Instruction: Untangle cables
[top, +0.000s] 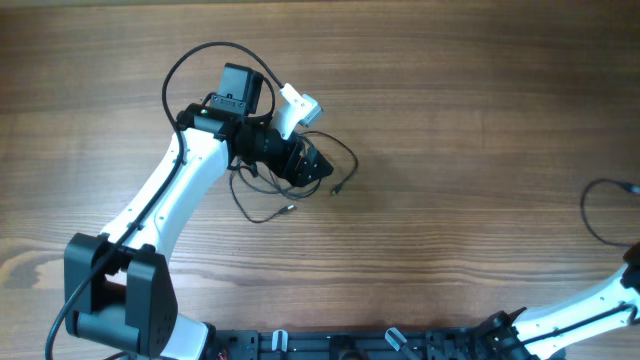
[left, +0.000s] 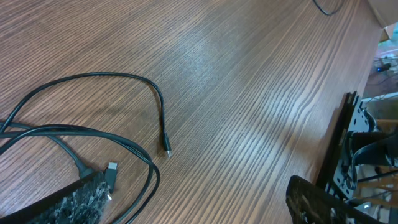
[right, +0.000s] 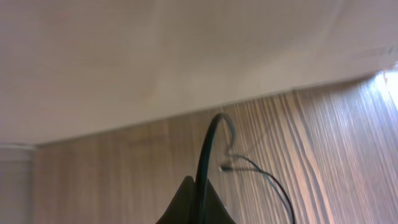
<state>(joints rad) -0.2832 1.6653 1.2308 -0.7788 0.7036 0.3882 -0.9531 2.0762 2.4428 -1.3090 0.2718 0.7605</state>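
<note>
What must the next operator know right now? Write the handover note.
Left gripper: open, low over the cables, holding nothing.
Right gripper: far right, shut; a black cord rises in front of it.
Cables: loose overlapping loops beneath the left gripper.
Done: one cord separated.
Left: grasp one cord, draw it clear.

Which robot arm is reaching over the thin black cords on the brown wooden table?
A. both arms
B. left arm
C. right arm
B: the left gripper hangs over the thin black cords, while the right arm is far off to the side.
</note>
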